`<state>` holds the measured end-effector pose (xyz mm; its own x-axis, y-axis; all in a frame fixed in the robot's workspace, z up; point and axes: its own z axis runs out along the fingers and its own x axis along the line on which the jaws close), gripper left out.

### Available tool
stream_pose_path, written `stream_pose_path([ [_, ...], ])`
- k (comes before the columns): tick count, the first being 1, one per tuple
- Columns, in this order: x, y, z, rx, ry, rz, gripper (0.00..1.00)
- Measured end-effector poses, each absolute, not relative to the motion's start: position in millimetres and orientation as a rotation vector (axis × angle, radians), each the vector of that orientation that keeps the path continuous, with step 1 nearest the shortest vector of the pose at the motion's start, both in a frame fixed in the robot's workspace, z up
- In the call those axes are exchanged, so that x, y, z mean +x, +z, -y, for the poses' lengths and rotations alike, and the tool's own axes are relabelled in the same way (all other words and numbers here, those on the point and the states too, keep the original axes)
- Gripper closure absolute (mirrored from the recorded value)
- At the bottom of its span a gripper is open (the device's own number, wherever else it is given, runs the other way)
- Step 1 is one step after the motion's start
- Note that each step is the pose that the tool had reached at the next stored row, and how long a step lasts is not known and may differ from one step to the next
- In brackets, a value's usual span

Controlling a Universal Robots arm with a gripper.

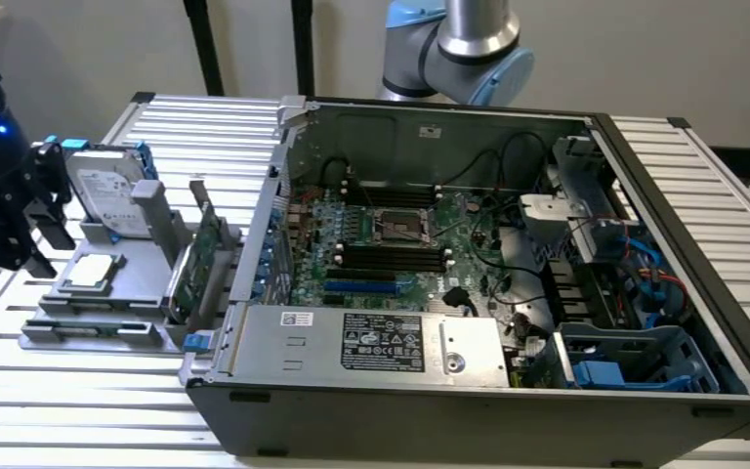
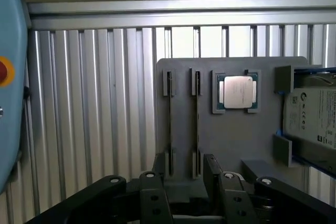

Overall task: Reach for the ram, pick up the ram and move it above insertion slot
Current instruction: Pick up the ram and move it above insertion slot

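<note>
1. Nearest the wrist camera, the pincer (image 2: 186, 166) is hanging with its two black fingers (image 2: 157, 182) standing apart, and it is gripping nothing.
2. Just beyond the fingertips, the grey holder (image 2: 247, 140) is lying on the slatted worktop (image 2: 94, 119). The pincer is hovering over the holder's near edge and, as far as I can judge, is not touching it.
3. Across the holder, two narrow slots are running side by side, each carrying a thin dark strip seen edge-on. I am taking the ram (image 2: 197, 124) to be the strip nearer the CPU, though I cannot tell for certain which of the two it is. Either way it is sitting in the holder, not lifted.
4. Beside the slots, the CPU (image 2: 237, 92) is resting flat in its recess. Past it, the hard drive (image 2: 312, 114) is sitting between grey blocks.
5. Further off, in the exterior view, the open case (image 1: 479, 420) is standing on the worktop. It is to the exterior view's right of the holder and well apart from the pincer.
6. Deep inside the case, long black sockets (image 1: 389, 256) are lying on the motherboard. I am judging the insertion slot to be among them.
7. On progress, the reach is looking partly made: the pincer is over the holder but is not closing on the ram. The grasp, the lift and the carry to the case are not yet done.
</note>
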<state>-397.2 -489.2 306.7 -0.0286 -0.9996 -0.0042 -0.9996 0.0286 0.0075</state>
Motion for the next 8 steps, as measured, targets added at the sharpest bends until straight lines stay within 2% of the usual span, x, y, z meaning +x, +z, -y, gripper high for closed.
stream_pose_path([
  [8,-398,292,489,2.215,-0.013,2.224,0.58],
])
